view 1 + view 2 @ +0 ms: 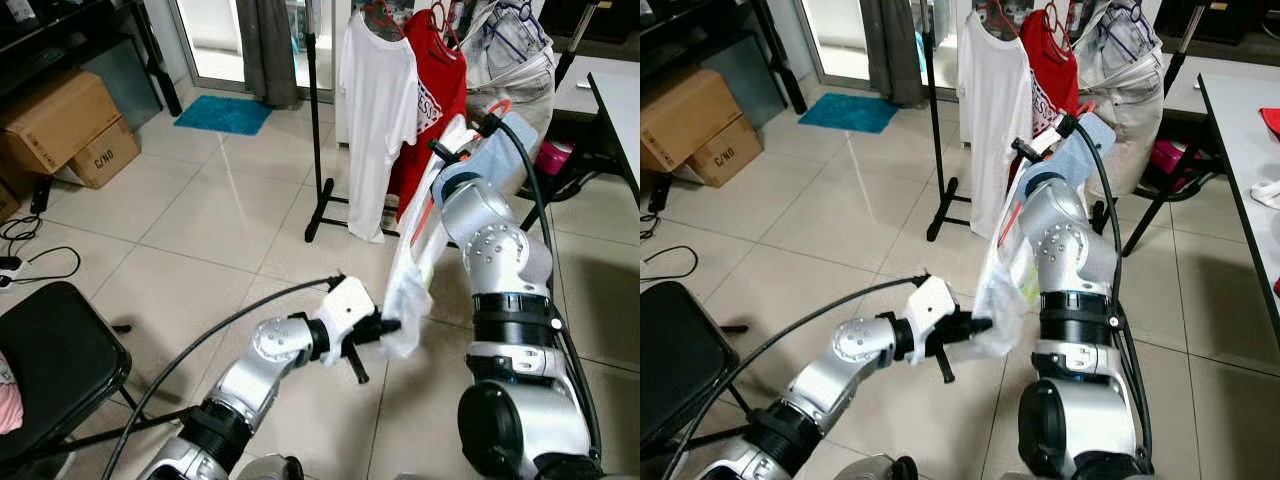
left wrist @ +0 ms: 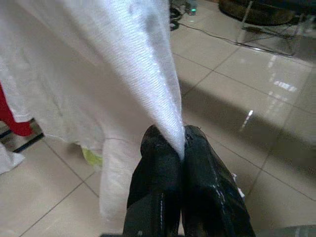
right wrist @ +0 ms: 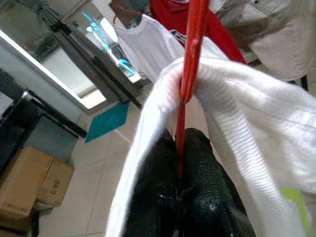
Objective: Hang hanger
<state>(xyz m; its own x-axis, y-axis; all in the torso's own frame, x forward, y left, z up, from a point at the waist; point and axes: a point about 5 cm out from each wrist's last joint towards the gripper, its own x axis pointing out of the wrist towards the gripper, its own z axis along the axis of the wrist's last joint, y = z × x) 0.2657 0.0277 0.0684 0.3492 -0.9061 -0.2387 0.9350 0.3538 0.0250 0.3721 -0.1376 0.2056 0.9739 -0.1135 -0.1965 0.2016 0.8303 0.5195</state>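
Right gripper is up high, fingers pinched together on the red hanger, and a white garment is draped over that hanger, hanging down in front of the robot's right arm. Down low, the left gripper reaches in from the left and has the garment's bottom hem nipped between its closed fingers — the wrist view shows the cloth running straight into the seam between the two black pads. So the shirt is stretched between the two grippers, above the tiled floor.

Behind it stands the clothes rack, black upright pole on a floor foot, with a white T-shirt and a red T-shirt already hanging side by side, and a pale garment just beyond them. The held hanger is short of the rack, not on it.

Off to the left: cardboard boxes near the wall, a teal mat by the doorway, a black chair at the near corner.
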